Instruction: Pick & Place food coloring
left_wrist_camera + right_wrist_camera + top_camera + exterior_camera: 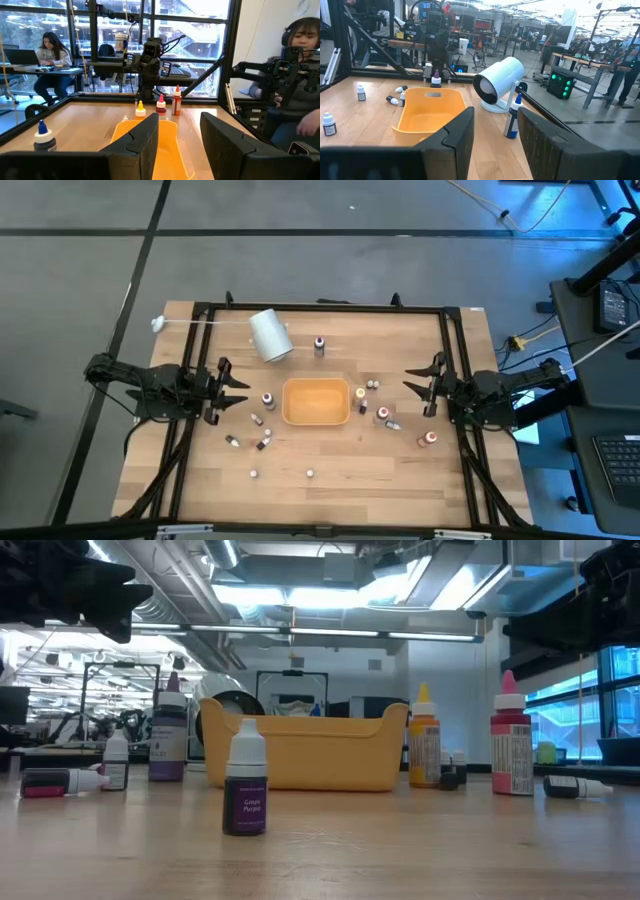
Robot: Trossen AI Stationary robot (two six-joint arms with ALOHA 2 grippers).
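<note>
So far you've placed nothing: from the nearest purple bottle (245, 787) back to the tray (316, 401), every bottle sits scattered on the table (340, 490), with left gripper (232, 388) and right gripper (422, 390) part-open, holding nothing.

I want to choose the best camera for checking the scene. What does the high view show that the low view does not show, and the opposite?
Only the high view shows both arms whole, the left gripper and right gripper with jaws open and empty, on either side of the tray, and the large white lamp standing on the wooden table. Only the low view shows a readable label, "Grape Purple", on the small dark bottle with a white cap. Both show the orange plastic tray, apparently empty, with small bottles scattered around it.
</note>
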